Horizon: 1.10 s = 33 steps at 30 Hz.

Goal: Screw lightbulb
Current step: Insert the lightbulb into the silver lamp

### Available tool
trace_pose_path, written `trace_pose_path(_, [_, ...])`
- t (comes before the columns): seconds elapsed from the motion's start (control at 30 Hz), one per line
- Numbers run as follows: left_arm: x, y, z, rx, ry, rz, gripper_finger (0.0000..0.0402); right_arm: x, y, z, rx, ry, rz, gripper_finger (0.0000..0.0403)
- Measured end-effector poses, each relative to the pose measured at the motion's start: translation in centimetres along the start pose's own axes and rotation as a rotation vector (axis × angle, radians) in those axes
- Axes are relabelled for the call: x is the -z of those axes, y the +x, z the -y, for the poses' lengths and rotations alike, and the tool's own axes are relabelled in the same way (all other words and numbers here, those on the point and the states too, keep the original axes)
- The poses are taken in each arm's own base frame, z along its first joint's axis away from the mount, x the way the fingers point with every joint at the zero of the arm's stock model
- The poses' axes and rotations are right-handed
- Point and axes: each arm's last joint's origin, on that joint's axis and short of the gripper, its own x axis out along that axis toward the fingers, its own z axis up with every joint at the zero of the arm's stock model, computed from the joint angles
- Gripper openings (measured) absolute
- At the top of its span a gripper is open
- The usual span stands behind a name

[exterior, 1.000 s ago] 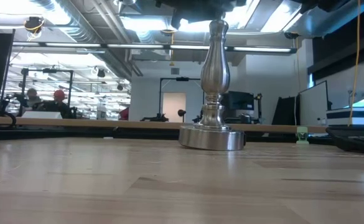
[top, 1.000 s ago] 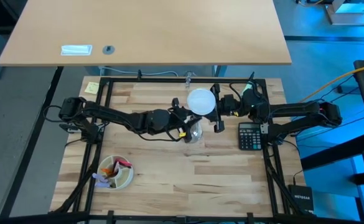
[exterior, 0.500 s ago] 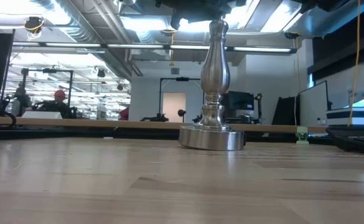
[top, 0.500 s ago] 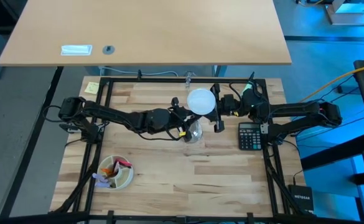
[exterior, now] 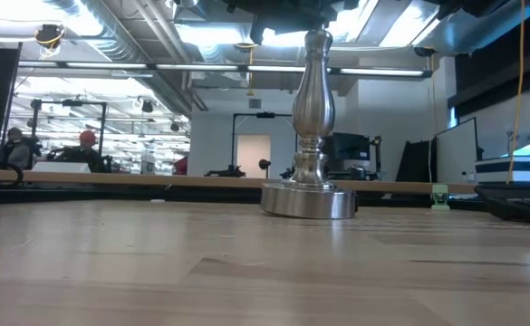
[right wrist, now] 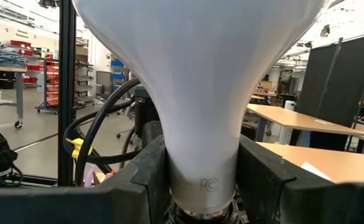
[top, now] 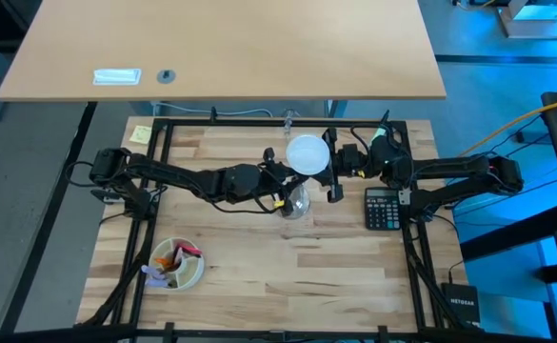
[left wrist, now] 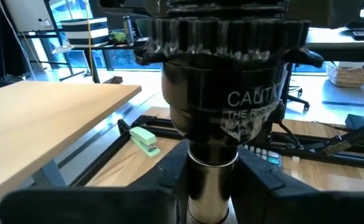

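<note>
Lightbulb (top: 308, 154) sits on top of the silvery stand (exterior: 309, 136), near the middle of the table's (top: 259, 276) far edge, slightly toward the right side. Right gripper (top: 333, 171) comes in from the right edge and is clamped on the bulb's narrow neck: in the right wrist view both dark fingers (right wrist: 266, 177) press against the white taper just above the silvery base, globe (right wrist: 200, 74) filling most of that view. Left gripper (top: 288, 186) reaches in from the left edge and is closed around the stand's stem just under the black ribbed socket (left wrist: 222, 74), fingers (left wrist: 266, 180) either side of the metal neck in the left wrist view. Low view shows the stand upright, its round foot flat on the wood; its top meets the grippers at the upper edge, so the joint between bulb base and socket is hidden there. Cannot tell how far the base is seated in the socket. Other items: black calculator (top: 383, 208) near the right edge, just beside the right arm; a bowl (top: 176, 265) with coloured bits near the front-left corner; a yellow sticky note (top: 141, 133) at the far-left corner; a green stapler (left wrist: 144, 140) by the far edge.
</note>
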Motion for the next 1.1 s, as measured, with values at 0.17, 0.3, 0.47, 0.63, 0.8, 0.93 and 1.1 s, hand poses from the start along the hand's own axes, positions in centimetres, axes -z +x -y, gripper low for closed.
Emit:
trace_pose_path(0.17, [0.0,0.0,0.0,0.000,0.005,0.000,0.0095,0.0,0.0,0.0,0.000,0.000,0.000,0.0152])
trace_pose_path(0.3, [-0.3,-0.5,-0.1,0.008,0.008,-0.023,0.0147,0.0,0.0,0.0,0.000,0.000,0.001,0.0152])
trace_pose_path(0.47, [-1.6,-2.1,-0.4,0.020,-0.017,-0.055,0.0209,0.0,0.0,0.0,0.002,0.002,-0.002,0.0152])
trace_pose_path(0.63, [-3.7,-4.4,-0.7,0.040,-0.029,-0.024,0.0240,0.0,0.0,0.0,0.002,0.002,-0.002,0.0152])
trace_pose_path(0.8, [-6.8,-7.4,-1.5,0.059,-0.068,0.074,0.0246,0.0,0.0,0.0,0.001,0.001,-0.003,0.0152])
trace_pose_path(0.93, [-9.5,-10.1,-2.4,0.061,-0.114,0.173,0.0242,0.0,0.0,0.0,0.001,0.002,-0.004,0.0152])
trace_pose_path(1.1, [-13.6,-11.4,-2.8,0.041,-0.062,0.269,0.0244,0.0,0.0,0.0,0.000,0.001,-0.003,0.0152])
